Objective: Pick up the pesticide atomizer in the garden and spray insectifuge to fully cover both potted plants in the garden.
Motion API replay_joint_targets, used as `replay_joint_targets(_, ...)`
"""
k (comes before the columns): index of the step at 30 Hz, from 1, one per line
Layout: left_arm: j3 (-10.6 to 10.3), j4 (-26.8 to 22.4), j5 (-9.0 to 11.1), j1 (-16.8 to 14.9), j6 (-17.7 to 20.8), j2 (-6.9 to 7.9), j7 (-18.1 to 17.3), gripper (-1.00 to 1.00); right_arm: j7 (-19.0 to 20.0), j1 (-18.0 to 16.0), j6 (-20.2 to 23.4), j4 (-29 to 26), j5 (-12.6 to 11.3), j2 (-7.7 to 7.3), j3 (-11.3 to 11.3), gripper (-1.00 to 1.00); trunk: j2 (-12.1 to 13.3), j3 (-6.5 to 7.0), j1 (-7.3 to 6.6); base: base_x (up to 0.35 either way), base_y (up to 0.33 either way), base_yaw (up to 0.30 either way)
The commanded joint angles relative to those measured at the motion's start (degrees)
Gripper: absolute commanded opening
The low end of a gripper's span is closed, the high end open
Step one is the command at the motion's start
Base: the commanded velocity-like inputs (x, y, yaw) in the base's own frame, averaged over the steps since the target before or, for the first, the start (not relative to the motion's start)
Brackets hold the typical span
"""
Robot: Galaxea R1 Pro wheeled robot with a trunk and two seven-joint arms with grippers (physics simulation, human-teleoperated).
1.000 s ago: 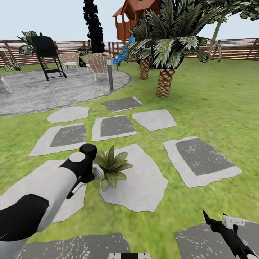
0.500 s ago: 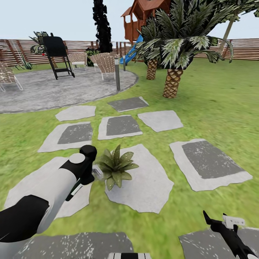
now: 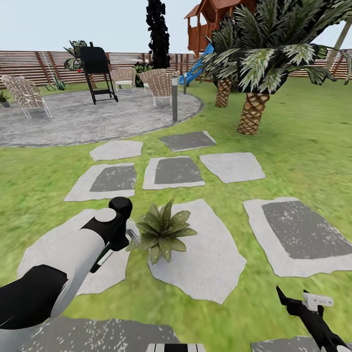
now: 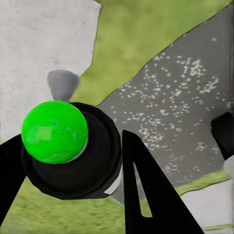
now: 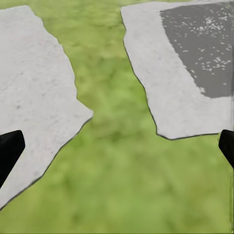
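A potted plant [image 3: 164,234], a low rosette of pointed green leaves, stands at the left edge of a pale stepping stone [image 3: 205,264] on the garden lawn. My left gripper [image 3: 128,235] hangs just left of its leaves. It is shut on the pesticide atomizer [image 4: 61,146], which the left wrist view shows end-on: a bright green round end on a dark body between the black fingers [image 4: 146,195], with a grey nozzle [image 4: 62,84] beyond. A small pale bit of the atomizer [image 3: 132,235] pokes out beside the plant. My right gripper [image 3: 303,304] is low at the near right, open over grass [image 5: 117,161].
Grey and white stepping stones [image 3: 173,172] lie ahead on the lawn. Two palms [image 3: 253,112] rise at the right. A bollard lamp [image 3: 174,98], wicker chairs [image 3: 159,84] and a black grill [image 3: 97,73] stand on the round patio [image 3: 73,120]. A brown fence [image 3: 29,66] closes the back.
The whole view has swung left, so the stones, palms and patio sit further right. The plant now lies slightly farther from my left gripper. Both arms hold their pose.
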Motion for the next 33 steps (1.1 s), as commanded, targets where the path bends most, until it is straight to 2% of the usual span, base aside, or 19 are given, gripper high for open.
replay_joint_targets(1, -0.1, 0.0, -0.5, -0.1, 0.6, -0.02, -0.6, -1.00, 0.5, -0.1, -0.2, 0.1, 0.2, 0.03, -0.4, 1.00, 0.0, -0.05, 0.00, 0.109, -0.255, 0.005)
replay_joint_targets(12, -0.1, 0.0, -0.5, -0.1, 0.6, -0.01, -0.6, -1.00, 0.5, -0.1, -0.2, 0.1, 0.1, 0.12, -0.3, 1.00, 0.0, -0.05, 0.00, -0.047, -0.271, 0.002)
replay_joint_targets(22, -0.1, 0.0, -0.6, -0.2, 0.6, -0.06, -0.6, -1.00, 0.5, -0.1, -0.2, 0.1, 0.1, 0.12, -0.3, 1.00, 0.0, -0.05, 0.00, 0.121, -0.238, 0.257)
replay_joint_targets(29, -0.1, 0.0, -0.8, 0.1, 0.6, 0.13, -0.6, -1.00, 0.5, -0.1, -0.2, 0.0, 0.1, 0.12, -0.3, 1.00, 0.0, -0.05, 0.00, 0.032, -0.022, 0.274)
replay_joint_targets(33, 0.1, 0.0, -0.8, 0.5, 0.6, 0.05, -0.6, -1.00, 0.5, -0.1, -0.2, 0.1, 0.2, 0.12, -0.3, 1.00, 0.0, -0.05, 0.00, 0.000, 0.000, 0.099)
